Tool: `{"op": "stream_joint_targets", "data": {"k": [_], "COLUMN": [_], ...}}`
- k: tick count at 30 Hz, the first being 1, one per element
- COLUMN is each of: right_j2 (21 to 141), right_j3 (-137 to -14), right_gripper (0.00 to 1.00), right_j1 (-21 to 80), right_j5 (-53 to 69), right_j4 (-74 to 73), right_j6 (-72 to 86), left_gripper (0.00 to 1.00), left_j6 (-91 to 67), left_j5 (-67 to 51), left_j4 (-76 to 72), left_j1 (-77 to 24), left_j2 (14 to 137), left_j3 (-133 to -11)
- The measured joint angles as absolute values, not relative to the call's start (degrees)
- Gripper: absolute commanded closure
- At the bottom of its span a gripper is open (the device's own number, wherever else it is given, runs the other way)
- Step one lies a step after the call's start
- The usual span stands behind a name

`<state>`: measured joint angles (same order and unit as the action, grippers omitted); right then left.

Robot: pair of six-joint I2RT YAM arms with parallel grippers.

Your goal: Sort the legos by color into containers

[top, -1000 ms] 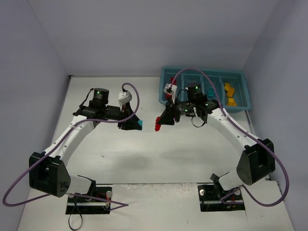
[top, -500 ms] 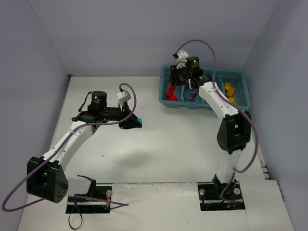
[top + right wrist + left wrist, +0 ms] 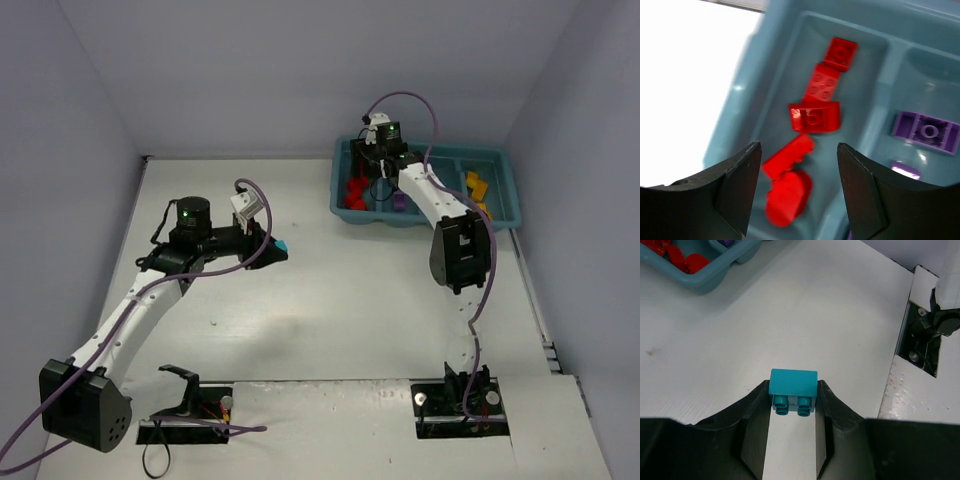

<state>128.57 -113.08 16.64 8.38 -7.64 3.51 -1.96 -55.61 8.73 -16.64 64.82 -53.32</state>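
- Teal plastic tray [image 3: 500, 153] sits at far right of white table [image 3: 350, 300], top view; four compartments side by side.
- Red bricks [image 3: 353, 190] in tray's leftmost compartment, purple bricks [image 3: 397, 200] in the next one, yellow bricks [image 3: 477, 186] in the rightmost.
- Right gripper [image 3: 372, 170] over tray's left end, above the red compartment; jaw gap not readable from this view.
- Left gripper [image 3: 275, 250] well left of tray, over bare table, with cyan brick [image 3: 283, 245] at its tip.
- Left wrist view: left gripper [image 3: 793, 396] clamped tight on cyan brick [image 3: 793, 382], one finger on each side, studs facing the camera, brick off the table.
- Tray [image 3: 715, 277] corner at upper left of that view, well apart from the held brick; red bricks [image 3: 687, 260] inside it.
- Right wrist view: right gripper [image 3: 799, 150] jaws apart, about half spread, nothing gripped.
- Red bricks [image 3: 814, 117] lie in tray's end compartment below the gap between the fingers; the lowest ones are blurred.
- Purple bricks [image 3: 926, 131] in the neighbouring compartment, across the tray [image 3: 880, 95] divider.
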Motion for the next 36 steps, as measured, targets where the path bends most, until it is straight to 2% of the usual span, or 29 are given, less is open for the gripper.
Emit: {"op": "stream_joint_targets", "data": {"k": [6, 10, 15, 22, 36], "right_j2": [116.2, 105.9, 98.4, 97.8, 97.7], "right_j3": [-103.2, -96.1, -89.9, -85.2, -83.3], "right_gripper": [0.38, 0.25, 0.18, 0.17, 0.25], "right_j1": [16.7, 17.9, 23.0, 29.8, 29.6], "right_j5": [21.1, 33.9, 45.4, 53.5, 57.3], "right_j4": [-7.6, -7.3, -6.8, -3.2, 3.8], "right_j6": [9.0, 13.5, 18.0, 24.8, 30.7], "left_gripper": [0.98, 0.98, 0.98, 0.98, 0.98], "left_j6": [6.5, 14.8, 22.9, 26.7, 26.7], "left_j5": [-53.0, -51.9, -51.2, -50.7, -45.3], "left_j4": [10.9, 11.6, 11.4, 6.1, -2.5], "left_j1": [-16.6, -16.6, -16.9, -19.2, -24.6], "left_j2": [64.7, 64.5, 63.9, 62.5, 61.7], "left_j3": [-53.9, -54.8, -55.0, -54.9, -54.5]}}
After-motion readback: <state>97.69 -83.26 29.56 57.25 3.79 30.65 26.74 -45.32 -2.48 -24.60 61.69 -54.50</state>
